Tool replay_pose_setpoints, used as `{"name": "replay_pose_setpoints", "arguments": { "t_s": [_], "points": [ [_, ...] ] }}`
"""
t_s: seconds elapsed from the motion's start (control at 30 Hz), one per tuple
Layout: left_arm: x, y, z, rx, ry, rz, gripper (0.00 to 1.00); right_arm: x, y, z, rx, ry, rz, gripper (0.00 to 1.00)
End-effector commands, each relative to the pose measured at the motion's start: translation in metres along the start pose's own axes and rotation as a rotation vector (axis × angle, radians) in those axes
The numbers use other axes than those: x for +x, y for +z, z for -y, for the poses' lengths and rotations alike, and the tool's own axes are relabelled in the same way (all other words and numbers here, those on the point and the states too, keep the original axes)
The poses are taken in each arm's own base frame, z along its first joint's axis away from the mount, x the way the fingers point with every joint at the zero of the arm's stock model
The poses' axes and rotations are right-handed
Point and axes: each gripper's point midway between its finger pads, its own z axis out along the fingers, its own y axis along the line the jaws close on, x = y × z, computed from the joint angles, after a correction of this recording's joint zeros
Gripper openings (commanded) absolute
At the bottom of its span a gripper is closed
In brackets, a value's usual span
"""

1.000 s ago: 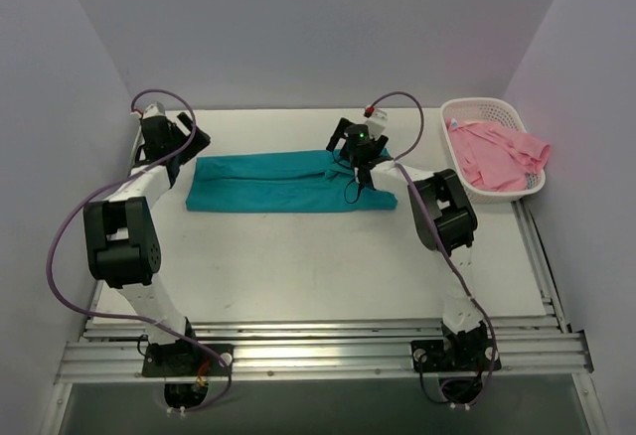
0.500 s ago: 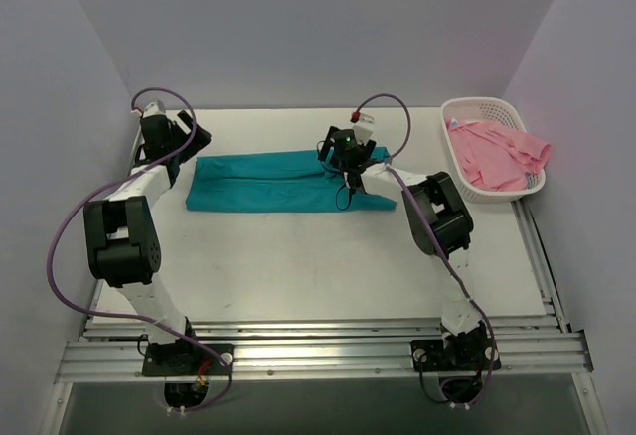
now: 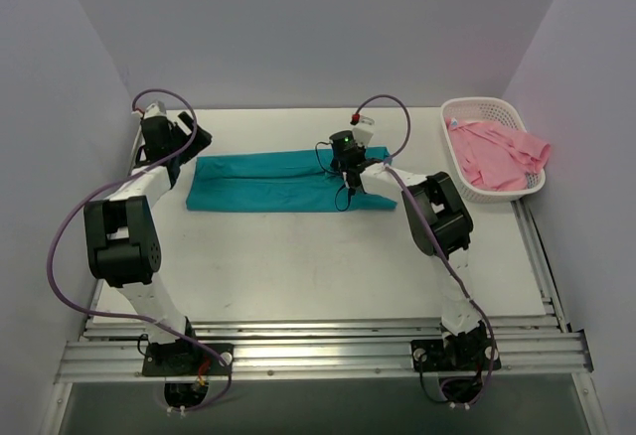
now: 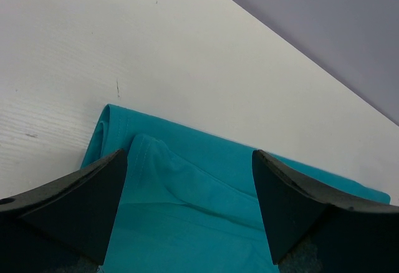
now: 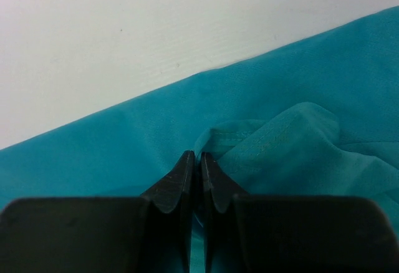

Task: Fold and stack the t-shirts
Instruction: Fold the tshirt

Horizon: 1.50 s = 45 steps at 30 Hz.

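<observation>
Right claw clenched on a pucker of the teal shirt; left claw spread wide above the shirt's other end.
Seen from above, the teal shirt lies folded in a long strip across the table, toward 12 o'clock. The right claw grips near its 3 o'clock end, and the released left claw hangs at its 9 o'clock end. The pink shirt lies crumpled in the white basket at 2 o'clock, one part draped over the rim.

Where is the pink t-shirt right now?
In the top view, the pink t-shirt lies bunched in the white basket at the far right, well right of the teal t-shirt.
</observation>
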Motion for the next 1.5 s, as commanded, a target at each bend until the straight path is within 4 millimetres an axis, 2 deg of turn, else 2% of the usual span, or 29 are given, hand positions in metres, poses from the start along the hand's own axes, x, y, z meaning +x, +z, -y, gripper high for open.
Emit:
{"name": "replay_pose_setpoints", "arguments": {
  "t_s": [0.0,0.17,0.3,0.47,0.5,0.6,0.63,0.67,0.73,0.77,0.8,0.87,0.9,1.0,1.07,1.17,1.27,1.33,1.37,1.47],
  "points": [
    [-0.012,-0.001,0.009,0.038,0.012,0.044,0.90,-0.033,-0.012,-0.013,-0.001,0.022,0.065,0.00],
    [-0.014,-0.002,0.012,0.045,0.013,0.049,0.90,-0.035,-0.021,-0.013,0.005,0.011,0.071,0.00],
    [-0.013,-0.003,0.013,0.051,0.011,0.050,0.90,-0.036,-0.035,-0.012,0.011,0.007,0.072,0.00],
    [-0.014,-0.006,0.015,0.061,0.008,0.053,0.89,-0.025,-0.056,-0.010,0.036,-0.010,0.066,0.00],
    [-0.015,-0.006,0.015,0.062,0.006,0.052,0.90,-0.029,-0.062,-0.011,0.036,-0.006,0.074,0.00],
    [-0.013,-0.007,0.018,0.075,0.002,0.052,0.89,-0.015,-0.076,-0.012,0.052,-0.021,0.063,0.01],
    [-0.014,-0.008,0.018,0.076,0.000,0.054,0.89,-0.010,-0.079,-0.010,0.062,-0.028,0.053,0.05],
    [-0.012,-0.008,0.017,0.076,0.000,0.050,0.89,-0.004,-0.082,-0.006,0.079,-0.034,0.049,0.29],
    [-0.012,-0.008,0.018,0.078,-0.002,0.051,0.89,0.013,-0.090,-0.011,0.078,-0.051,0.029,0.55],
    [-0.012,-0.009,0.018,0.081,-0.001,0.050,0.89,0.022,-0.091,-0.008,0.090,-0.063,0.017,0.77],
    [-0.013,-0.009,0.019,0.081,-0.001,0.052,0.89,0.030,-0.096,-0.011,0.096,-0.065,0.016,0.83],
    [-0.014,-0.010,0.019,0.080,0.002,0.057,0.89,0.045,-0.102,-0.006,0.126,-0.089,-0.002,0.99],
    [-0.014,-0.010,0.019,0.080,0.002,0.057,0.89,0.053,-0.107,-0.006,0.134,-0.099,-0.010,1.00],
    [-0.015,-0.011,0.019,0.080,0.002,0.059,0.89,0.060,-0.117,-0.001,0.147,-0.111,-0.012,1.00],
    [-0.014,-0.011,0.020,0.082,0.004,0.057,0.89,0.058,-0.124,-0.001,0.150,-0.105,0.001,1.00],
    [-0.014,-0.010,0.019,0.080,0.002,0.059,0.89,0.037,-0.136,-0.003,0.137,-0.081,0.044,1.00],
    [-0.014,-0.010,0.020,0.083,0.004,0.056,0.89,-0.001,-0.145,-0.009,0.140,-0.064,0.111,1.00],
    [-0.016,-0.009,0.020,0.083,0.005,0.058,0.89,-0.021,-0.140,-0.014,0.140,-0.048,0.138,1.00],
    [-0.016,-0.010,0.021,0.084,0.003,0.059,0.89,-0.030,-0.131,-0.009,0.147,-0.042,0.132,0.99],
    [-0.018,-0.011,0.023,0.085,0.010,0.062,0.89,-0.039,-0.104,-0.003,0.153,-0.025,0.104,0.95]
  ]
}}
